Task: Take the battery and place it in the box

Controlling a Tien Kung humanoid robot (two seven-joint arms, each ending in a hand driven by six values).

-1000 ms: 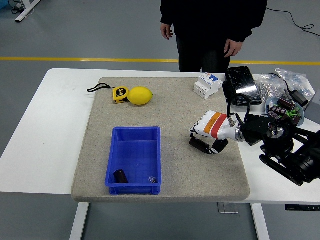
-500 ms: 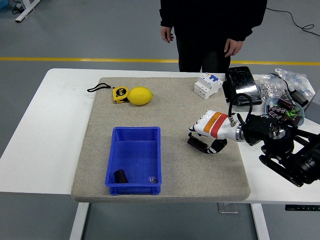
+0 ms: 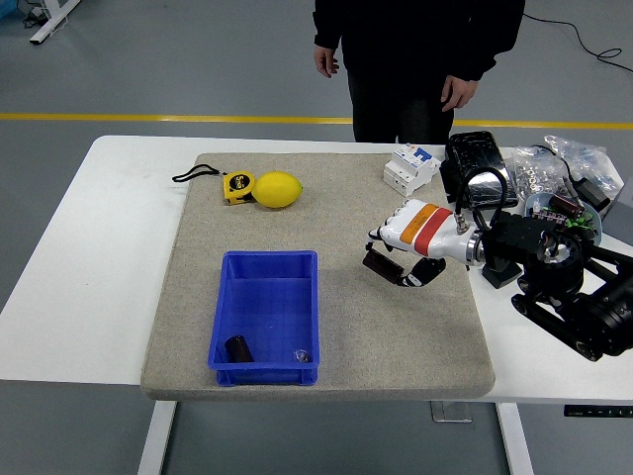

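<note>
Right hand (image 3: pixel 407 247) right of frame centre, fingers curled around dark cylindrical battery (image 3: pixel 383 267), battery under the white palm at its lower-left, above the grey mat (image 3: pixel 326 208), long axis running upper left to lower right, blue box (image 3: pixel 265 318) lower left, well apart.

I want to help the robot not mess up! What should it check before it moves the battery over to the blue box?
1. Battery held by the right hand: ok, fingers curl around it.
2. Battery lifted off the mat: cannot tell, it looks just above.
3. Blue box open on top: ok.
4. Room in the box: ok, only two small things sit at its near end.
5. Path leftward to the box clear: ok, the lemon and tape measure lie farther back.
</note>
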